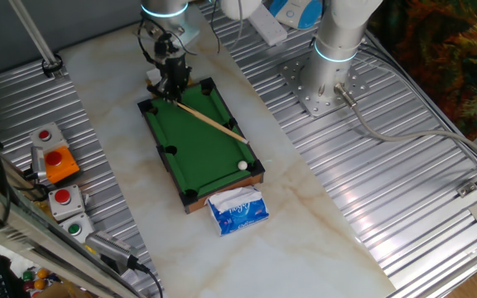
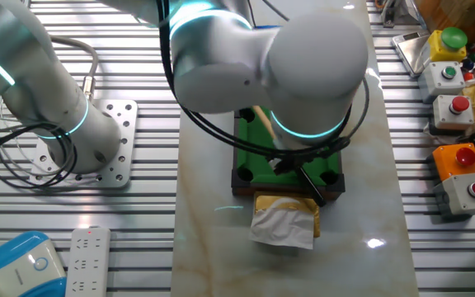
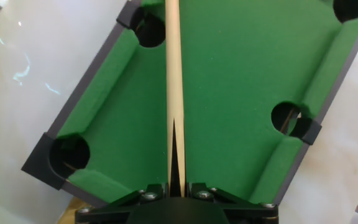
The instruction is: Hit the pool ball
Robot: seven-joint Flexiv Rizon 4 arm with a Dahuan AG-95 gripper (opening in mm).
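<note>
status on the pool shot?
End effector shut on cue stick at table end. Pool ball near far corner pocket, just past cue tip. Nothing blocking.

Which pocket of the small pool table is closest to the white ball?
The corner pocket on the side by the blue packet; the pool ball lies just beside it, far from the other pockets.

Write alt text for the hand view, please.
The gripper is shut on a wooden cue stick that runs straight up the frame over the miniature pool table, whose green felt shows four dark pockets. No ball is in view here.
</note>
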